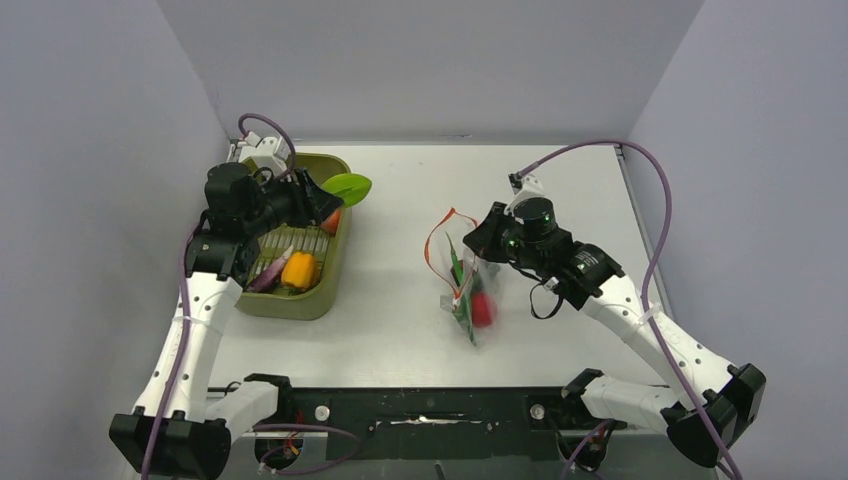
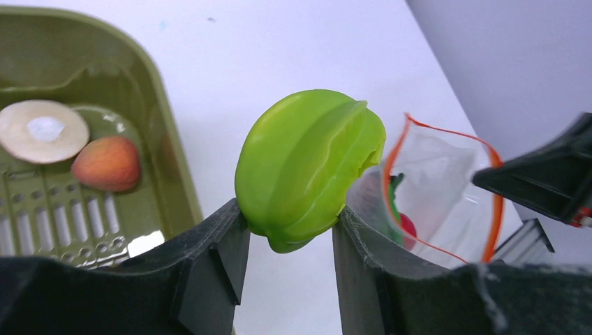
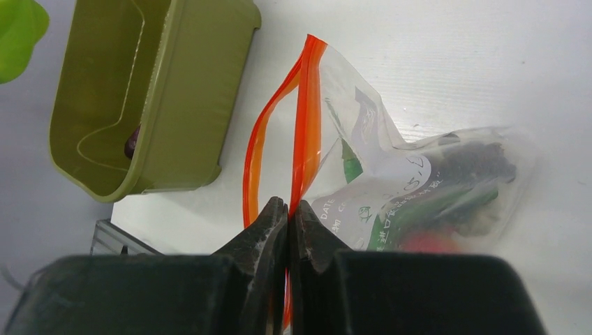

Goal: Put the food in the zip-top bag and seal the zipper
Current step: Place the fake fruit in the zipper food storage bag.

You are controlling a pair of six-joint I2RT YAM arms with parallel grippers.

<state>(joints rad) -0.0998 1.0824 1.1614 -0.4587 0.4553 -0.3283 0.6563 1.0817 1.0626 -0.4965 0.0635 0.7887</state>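
My left gripper (image 2: 290, 213) is shut on a lime-green ridged toy fruit (image 2: 307, 164), held in the air just right of the olive tub; from above the lime-green fruit (image 1: 347, 186) shows beyond the tub's far right corner. The zip-top bag (image 1: 468, 280) lies mid-table with its mouth open, red and green food (image 1: 482, 310) inside. My right gripper (image 3: 288, 206) is shut on one side of the bag's orange-red zipper (image 3: 305, 125) and holds the mouth up. The bag (image 2: 440, 195) also appears at the right of the left wrist view.
An olive-green tub (image 1: 333, 270) stands at the left with an orange-yellow piece (image 1: 299, 270), a purple piece (image 1: 272, 275), a reddish round fruit (image 2: 107, 163) and a pale mushroom-like slice (image 2: 42, 130) inside. Grey walls enclose the table on three sides.
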